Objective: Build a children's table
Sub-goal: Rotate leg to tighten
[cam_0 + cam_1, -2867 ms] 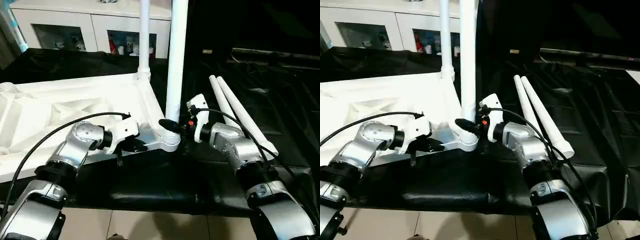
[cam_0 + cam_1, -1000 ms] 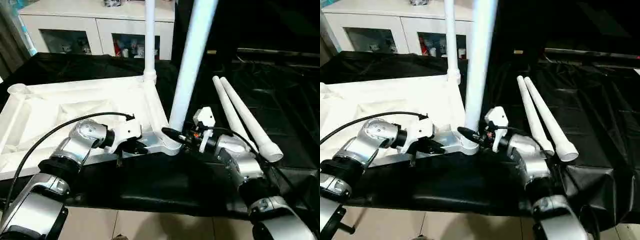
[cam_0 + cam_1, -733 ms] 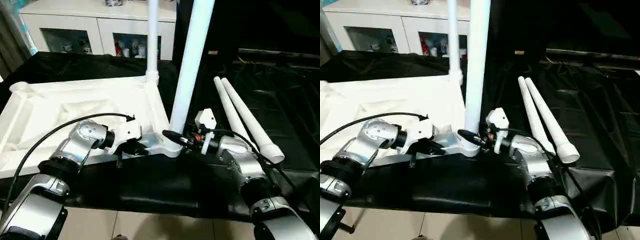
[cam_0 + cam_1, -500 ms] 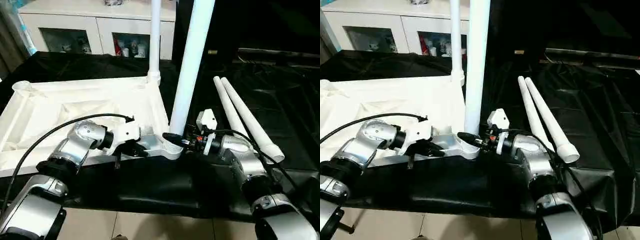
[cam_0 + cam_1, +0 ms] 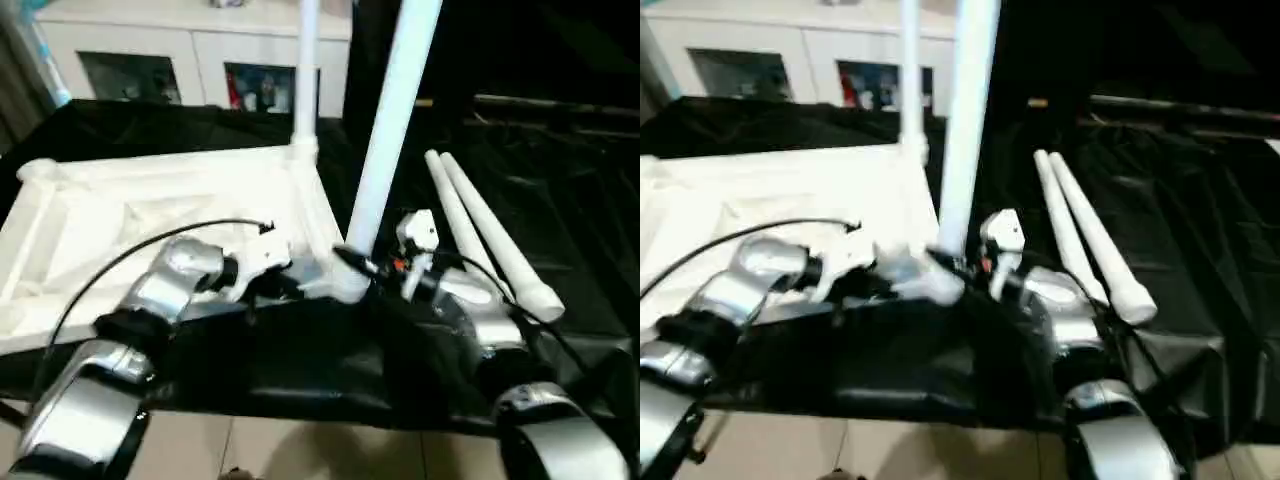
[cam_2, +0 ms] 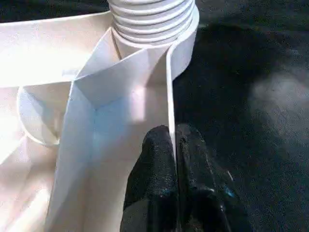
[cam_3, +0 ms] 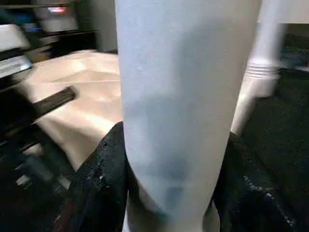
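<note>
Left gripper (image 6: 171, 159) pinched shut on tabletop (image 5: 150, 200) near rim, beside corner socket (image 6: 154, 24). Right gripper (image 7: 169, 193) clamped round near leg (image 5: 385, 150), seated in that socket at work table (image 5: 300, 360) front edge, long axis up, tilted right. Tilt greater than a second ago. Open black cloth right. Two loose legs (image 5: 490, 235) flat, pointing away. Far leg (image 5: 306, 70) upright at back corner.

Upturned white tabletop (image 5: 150, 215) on black cloth, two legs standing in corner sockets — near leg (image 5: 385, 150), far leg (image 5: 306, 75).
</note>
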Available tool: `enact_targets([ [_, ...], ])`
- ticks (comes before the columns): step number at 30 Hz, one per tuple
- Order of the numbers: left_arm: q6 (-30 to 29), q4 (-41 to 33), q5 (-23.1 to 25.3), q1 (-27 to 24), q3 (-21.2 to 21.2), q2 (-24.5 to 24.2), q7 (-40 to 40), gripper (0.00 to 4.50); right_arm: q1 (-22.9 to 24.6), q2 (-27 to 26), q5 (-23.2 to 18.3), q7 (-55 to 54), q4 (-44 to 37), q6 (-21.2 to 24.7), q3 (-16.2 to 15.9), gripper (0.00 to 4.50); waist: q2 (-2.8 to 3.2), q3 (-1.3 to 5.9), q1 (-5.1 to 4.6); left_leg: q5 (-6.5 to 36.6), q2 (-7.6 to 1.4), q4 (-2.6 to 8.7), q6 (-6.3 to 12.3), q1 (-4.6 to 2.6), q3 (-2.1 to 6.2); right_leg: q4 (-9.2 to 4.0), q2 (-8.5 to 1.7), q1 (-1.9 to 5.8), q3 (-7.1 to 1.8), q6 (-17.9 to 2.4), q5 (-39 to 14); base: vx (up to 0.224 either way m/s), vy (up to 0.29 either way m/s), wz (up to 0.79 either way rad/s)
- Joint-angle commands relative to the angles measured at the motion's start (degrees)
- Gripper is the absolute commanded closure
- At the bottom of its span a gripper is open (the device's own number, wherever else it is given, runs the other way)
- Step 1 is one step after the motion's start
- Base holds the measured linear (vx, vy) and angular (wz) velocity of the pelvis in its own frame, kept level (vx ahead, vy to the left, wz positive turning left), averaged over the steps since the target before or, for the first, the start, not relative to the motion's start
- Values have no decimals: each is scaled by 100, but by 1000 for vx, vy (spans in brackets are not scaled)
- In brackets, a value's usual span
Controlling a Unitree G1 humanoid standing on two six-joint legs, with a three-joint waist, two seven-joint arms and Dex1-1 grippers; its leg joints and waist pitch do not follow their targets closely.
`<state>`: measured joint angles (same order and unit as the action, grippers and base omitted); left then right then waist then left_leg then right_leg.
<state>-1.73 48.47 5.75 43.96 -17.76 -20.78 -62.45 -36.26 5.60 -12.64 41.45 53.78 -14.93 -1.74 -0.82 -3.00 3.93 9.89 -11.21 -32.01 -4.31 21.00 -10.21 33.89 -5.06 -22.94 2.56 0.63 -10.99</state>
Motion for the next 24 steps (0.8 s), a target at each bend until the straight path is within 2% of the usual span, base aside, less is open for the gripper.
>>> enact_targets([
  [1,-161,86,96,287,62,108,291,450,229,-7,370,-1012,860,387,62,261,57,209,-32,2643,-190,502,-189,-92,117,-558,-328,83,-197,-863,-2848,0,0,0],
  [2,-309,263,184,416,64,242,661,450,98,-167,444,-1637,1014,439,81,261,107,175,-57,2686,-191,505,-220,-122,99,-563,-300,21,-211,-918,-2728,0,0,0],
  [3,-450,431,245,530,80,366,1011,450,-22,-294,472,-2124,1145,498,115,261,92,169,-91,2771,-175,500,-291,-136,109,-552,-296,17,-202,-943,-2798,0,0,0],
  [5,-705,711,295,710,152,611,1662,450,-252,-545,387,-2813,1352,636,260,261,84,161,-113,2823,-155,496,-277,-125,115,-578,-306,20,-200,-872,-2995,0,0,0],
  [7,-846,876,354,813,176,786,2114,450,-424,-697,463,-3274,1469,694,246,261,83,138,-107,2869,-143,488,-206,-135,114,-622,-312,-10,-196,-816,-3162,0,0,0],
  [9,-1026,972,454,897,148,953,2461,450,-599,-886,474,-3605,1554,718,270,261,85,154,-96,2823,-152,506,-155,-126,126,-631,-316,19,-181,-772,-3040,0,0,0],
  [11,-1101,992,466,928,153,1019,2557,450,-661,-967,454,-3683,1587,728,294,261,79,157,-94,2741,-159,528,-121,-99,121,-621,-303,46,-173,-799,-2759,0,0,0],
  [12,-1147,1018,482,964,147,1066,2604,450,-708,-1023,471,-3759,1637,730,314,261,64,151,-90,2740,-162,528,-100,-101,106,-622,-296,33,-180,-822,-2652,0,0,0],
  [15,-1184,1115,502,1043,154,1136,2678,450,-795,-1107,542,-3926,1771,722,383,261,60,154,-86,2684,-156,529,-95,-87,101,-604,-304,46,-190,-862,-2535,0,0,0],
  [20,-1181,1139,489,1058,156,1119,2616,450,-830,-1142,566,-4008,1836,711,419,261,53,143,-84,2689,-155,533,-78,-81,96,-612,-309,47,-196,-844,-2555,0,0,0],
  [24,-1160,1116,480,1040,139,1089,2535,450,-864,-1148,646,-3881,1872,721,398,261,65,128,-94,2861,-161,547,-105,-92,112,-638,-314,26,-192,-774,-2784,0,0,0],
])
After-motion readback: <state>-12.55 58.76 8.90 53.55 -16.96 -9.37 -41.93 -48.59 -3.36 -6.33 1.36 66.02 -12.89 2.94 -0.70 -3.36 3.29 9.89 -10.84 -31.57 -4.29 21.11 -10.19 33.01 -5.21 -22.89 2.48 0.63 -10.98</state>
